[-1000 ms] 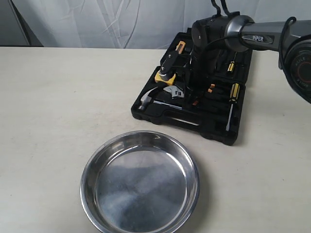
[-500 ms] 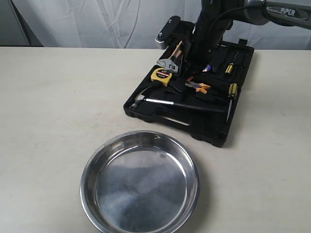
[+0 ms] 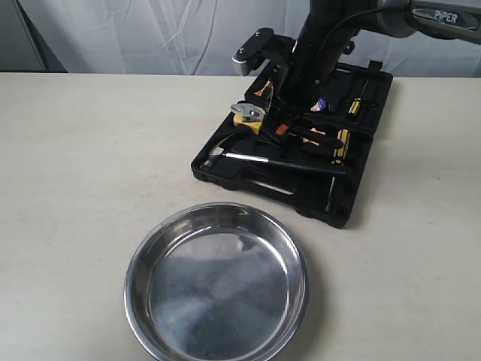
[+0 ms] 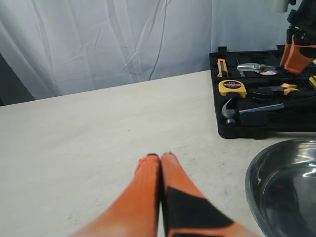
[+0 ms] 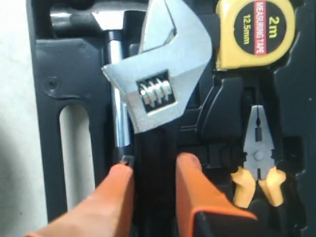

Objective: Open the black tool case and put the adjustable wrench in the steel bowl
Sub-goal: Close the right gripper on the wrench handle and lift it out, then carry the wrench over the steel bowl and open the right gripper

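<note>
**Wrench gripped over the open case**

The right arm drops steeply over the black tool case [image 3: 342, 207], which lies open at the far side of the counter [image 3: 90, 150]. The right gripper [image 5: 150, 173] has its jaws clamped on the black handle of the adjustable wrench [image 5: 158, 89], whose silver head is above the hammer [image 5: 121, 128] and tape measure [image 5: 254, 32]. The left gripper [image 4: 160, 157] is held up above the counter, jaws pressed together, holding nothing. The steel bowl [image 3: 134, 289] sits nearer. White cloth [image 3: 150, 30] hangs behind.

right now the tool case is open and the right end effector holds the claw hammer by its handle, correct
No. The right end effector holds the adjustable wrench, not the claw hammer; the right wrist view shows it gripping the wrench's black handle. The claw hammer lies in the open black tool case.
</note>
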You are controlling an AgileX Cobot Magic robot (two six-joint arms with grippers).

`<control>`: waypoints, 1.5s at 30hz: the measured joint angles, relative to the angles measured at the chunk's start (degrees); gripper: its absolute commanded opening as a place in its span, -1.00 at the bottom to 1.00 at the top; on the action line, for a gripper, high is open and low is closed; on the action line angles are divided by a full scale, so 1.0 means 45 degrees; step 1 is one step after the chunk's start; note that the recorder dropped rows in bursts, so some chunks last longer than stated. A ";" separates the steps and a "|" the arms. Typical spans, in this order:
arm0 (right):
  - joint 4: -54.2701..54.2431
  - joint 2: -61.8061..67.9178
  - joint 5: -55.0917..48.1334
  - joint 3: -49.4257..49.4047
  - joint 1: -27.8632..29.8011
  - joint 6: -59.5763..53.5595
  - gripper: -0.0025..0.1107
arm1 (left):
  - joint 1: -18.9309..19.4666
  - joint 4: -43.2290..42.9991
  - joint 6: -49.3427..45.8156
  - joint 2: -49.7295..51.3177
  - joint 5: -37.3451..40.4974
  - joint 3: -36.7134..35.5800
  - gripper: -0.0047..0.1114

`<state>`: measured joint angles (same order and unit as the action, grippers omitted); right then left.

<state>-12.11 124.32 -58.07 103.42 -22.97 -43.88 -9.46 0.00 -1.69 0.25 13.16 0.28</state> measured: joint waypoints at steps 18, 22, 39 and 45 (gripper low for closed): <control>-0.2482 -0.1333 -0.1682 -0.0163 -0.0446 -0.0818 -0.96 | 0.0000 0.0000 0.0000 0.0000 0.0000 0.0000 -0.91; -0.2663 -0.1333 -0.1911 -0.0901 -0.1165 -0.0924 -0.96 | 0.0000 0.0000 0.0000 0.0000 0.0000 0.0000 -0.91; -0.3007 -0.1352 -0.1696 -0.4810 -0.3348 -0.0959 -0.96 | 0.0000 0.0000 0.0000 0.0000 0.0000 0.0000 -0.91; -0.3330 -0.1352 -0.1159 -0.4922 -0.3710 -0.0959 -0.96 | 0.0000 0.0000 0.0000 0.0000 0.0000 0.0000 -0.91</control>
<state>-27.10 118.24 -63.28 81.27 -39.66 -48.19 -9.46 0.00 -1.69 0.25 13.16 0.28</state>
